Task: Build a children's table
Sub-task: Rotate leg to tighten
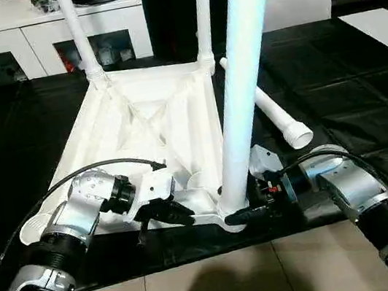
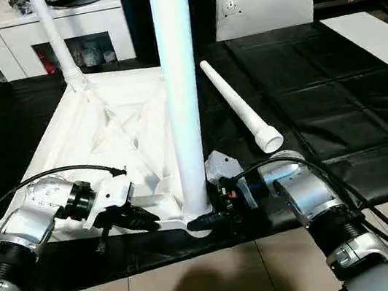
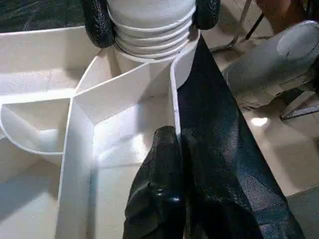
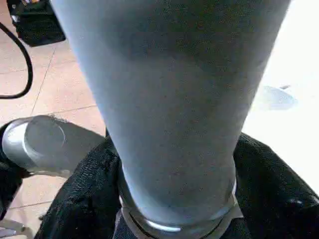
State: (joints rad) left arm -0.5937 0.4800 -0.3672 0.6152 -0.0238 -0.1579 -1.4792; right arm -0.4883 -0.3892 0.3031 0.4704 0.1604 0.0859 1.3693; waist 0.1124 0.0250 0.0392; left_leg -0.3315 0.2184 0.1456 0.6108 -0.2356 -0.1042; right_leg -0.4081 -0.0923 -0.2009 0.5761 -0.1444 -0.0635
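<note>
White ribbed tabletop point(image 1: 139, 124); right gripper point(image 1: 253, 214) grasps tubular leg point(image 1: 240, 86), left gripper point(image 1: 166, 212) clenched.

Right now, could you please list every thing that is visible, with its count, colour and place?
tabletop: one, white, upside down on the black surface, ribbed underside up.
fitted legs: three, white, upright in corner sockets, two far, one near, on the robot's right.
loose leg: one, white, lying on the black surface right of the tabletop.
black surface: one, under all the parts.
flat sheet: one, white, at the far side.
cabinet: one, white, far left.
left gripper: black fingers shut, at the tabletop's near edge.
right gripper: black fingers either side of the near leg's base.
</note>
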